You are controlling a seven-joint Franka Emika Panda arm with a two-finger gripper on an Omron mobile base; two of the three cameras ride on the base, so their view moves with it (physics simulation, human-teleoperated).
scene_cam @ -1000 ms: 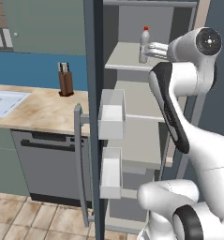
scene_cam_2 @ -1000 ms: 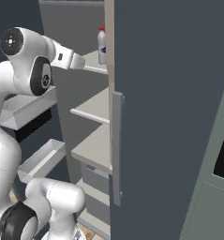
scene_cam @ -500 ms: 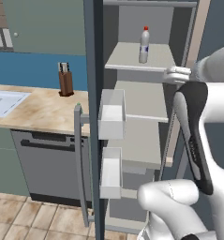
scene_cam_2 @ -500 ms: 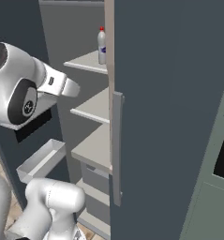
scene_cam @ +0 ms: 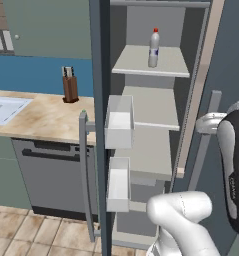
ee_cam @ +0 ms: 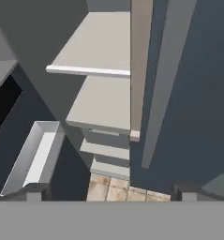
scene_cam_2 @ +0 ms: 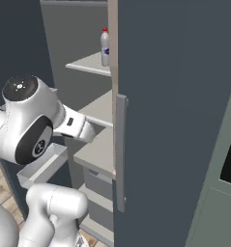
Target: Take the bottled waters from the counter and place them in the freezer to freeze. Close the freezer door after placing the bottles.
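One whitish-clear slim bottle with red cap and blue label (scene_cam: 154,48) upright on the top pale grey shelf (scene_cam: 171,67) of the tall slate-grey freezer (scene_cam_2: 175,96), close to the shelf's front. Tall narrow slate-grey freezer door (scene_cam: 100,125) wide open, white bins (scene_cam: 119,129) on its inner face, long bar handle (scene_cam: 84,175) toward the beige marbled table (scene_cam: 46,117). No green-capped bottle visible on that table from here; possibly hidden behind the door.

Pincer (ee_cam: 108,193) low in front of the middle shelves, tips barely showing at the hand view's lower edge, apparently apart and holding nothing.

Likely risks: shutting the door too early, with one bottle unaccounted for. Clipping the door bins or the closed right door's handle (scene_cam_2: 121,152) when swinging the arm out, given the tight gap. Knocking over the standing bottle through a hard slam.
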